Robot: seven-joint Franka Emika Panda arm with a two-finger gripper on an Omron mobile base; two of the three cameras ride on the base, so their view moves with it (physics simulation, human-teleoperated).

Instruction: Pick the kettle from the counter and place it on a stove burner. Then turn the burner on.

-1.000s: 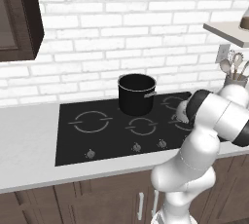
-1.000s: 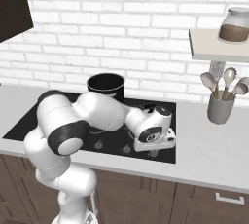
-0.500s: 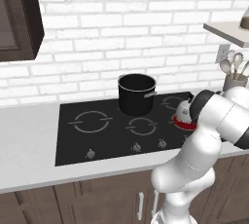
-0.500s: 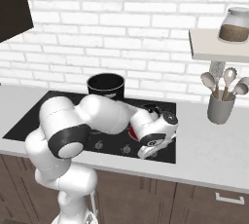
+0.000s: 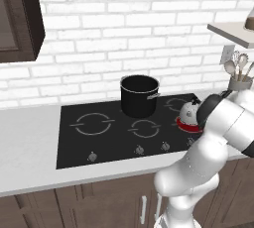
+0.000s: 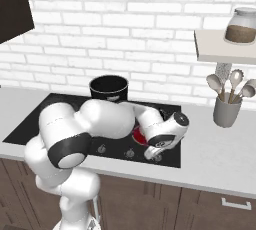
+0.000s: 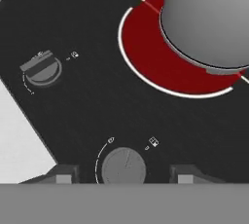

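Hand view: taking the kettle as landmark, a bare strip of the counter lies far to its left, past the stove edge. Nearer, a knob sits left of and below the kettle, with its bar grip slanted. A second knob sits lower, between the two fingertips of the gripper. The jaws stand apart on either side of this knob and grip nothing; the tool is released. The kettle rests on a glowing red burner, off-centre toward the ring's upper right.

Judgement: the kettle is placed and the burner reads as lit, so the task appears to be at or past its final step. The next move calls for lifting the tool straight away from the knob without dragging it.

Left base view: left of the kettle stands the black pot; the front of the stove left of it is open room for retreat. Right of the kettle, the utensil cup and shelf limit any swing.
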